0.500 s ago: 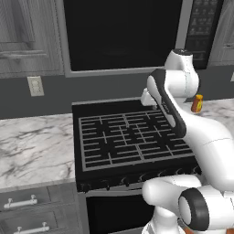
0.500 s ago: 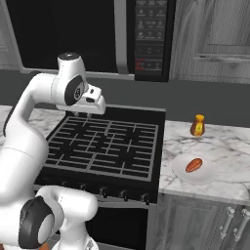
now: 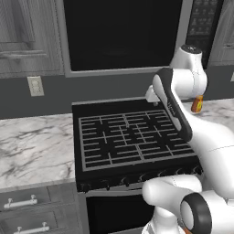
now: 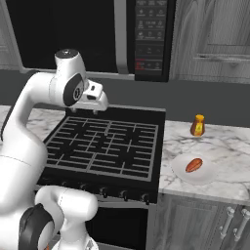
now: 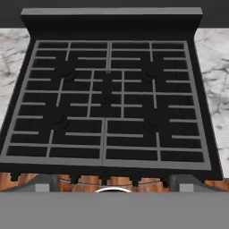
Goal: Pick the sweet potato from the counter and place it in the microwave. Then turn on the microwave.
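Here the sweet potato (image 4: 194, 165) lies on a white plate (image 4: 195, 171) that rests on the counter (image 4: 219, 151), to the right of the stovetop (image 4: 105, 146). The tuber is oblong and orange-red, and it sits near the middle of the plate. An orange bottle with a yellow label (image 4: 197, 125) stands upright on the same counter, behind the plate and apart from it, close to the dark back wall. In the left base view that bottle (image 3: 197, 103) shows just past the arm's upper joint.

The microwave (image 4: 122, 34) hangs above the stovetop, its black glass door shut and its dark button panel (image 4: 149, 34) on the right side. Grey cabinets flank it.

The gripper (image 4: 100, 108) hangs high near the front edge of the stovetop, well apart from the plate and the sweet potato. Its jaws stand spread wide and hold nothing. The hand view looks down on the black grate (image 5: 109, 100), with marble counter showing at both sides.

On the left, a further stretch of counter (image 3: 34, 146) lies over grey drawers with silver bar handles (image 3: 20, 202). A wall outlet (image 3: 35, 85) sits above it.
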{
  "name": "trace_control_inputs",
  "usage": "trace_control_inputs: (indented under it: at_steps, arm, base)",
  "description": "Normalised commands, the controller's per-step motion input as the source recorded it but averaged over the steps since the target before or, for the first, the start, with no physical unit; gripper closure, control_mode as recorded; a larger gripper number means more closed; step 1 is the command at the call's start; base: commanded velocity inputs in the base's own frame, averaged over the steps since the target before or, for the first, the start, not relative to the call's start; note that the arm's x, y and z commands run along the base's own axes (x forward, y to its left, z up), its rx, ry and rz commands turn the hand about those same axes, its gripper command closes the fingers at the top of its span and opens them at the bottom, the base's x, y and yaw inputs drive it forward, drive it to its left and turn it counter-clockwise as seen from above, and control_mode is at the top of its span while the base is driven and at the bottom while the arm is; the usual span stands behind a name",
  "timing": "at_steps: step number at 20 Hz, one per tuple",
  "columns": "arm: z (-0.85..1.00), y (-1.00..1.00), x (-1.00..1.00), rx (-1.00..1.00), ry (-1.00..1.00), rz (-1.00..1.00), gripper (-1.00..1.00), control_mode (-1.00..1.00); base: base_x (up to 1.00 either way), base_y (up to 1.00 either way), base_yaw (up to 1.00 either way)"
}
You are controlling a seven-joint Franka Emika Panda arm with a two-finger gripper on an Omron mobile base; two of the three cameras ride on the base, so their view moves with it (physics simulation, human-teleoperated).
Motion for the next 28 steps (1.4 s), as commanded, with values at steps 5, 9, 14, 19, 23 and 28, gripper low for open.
trace_control_inputs:
  at_steps: [5, 9, 14, 19, 23, 28]
  arm:
    - [0.34, -0.17, 0.02, -0.06, -0.15, 0.0, -1.0, -1.0]
    - [0.31, -0.11, 0.04, -0.05, -0.15, 0.0, -1.0, -1.0]
    - [0.36, -0.09, 0.0, -0.06, -0.17, 0.0, -1.0, -1.0]
    - [0.41, -0.18, -0.01, -0.04, -0.14, 0.0, -1.0, -1.0]
    - [0.46, -0.19, -0.07, 0.0, -0.1, 0.0, -1.0, -1.0]
    - [0.42, -0.2, -0.07, 0.0, -0.07, 0.0, -1.0, -1.0]
  base:
    - [0.0, 0.0, 0.0]
    - [0.0, 0.0, 0.0]
    - [0.0, 0.0, 0.0]
    - [0.0, 0.0, 0.0]
    - [0.0, 0.0, 0.0]
    - [0.0, 0.0, 0.0]
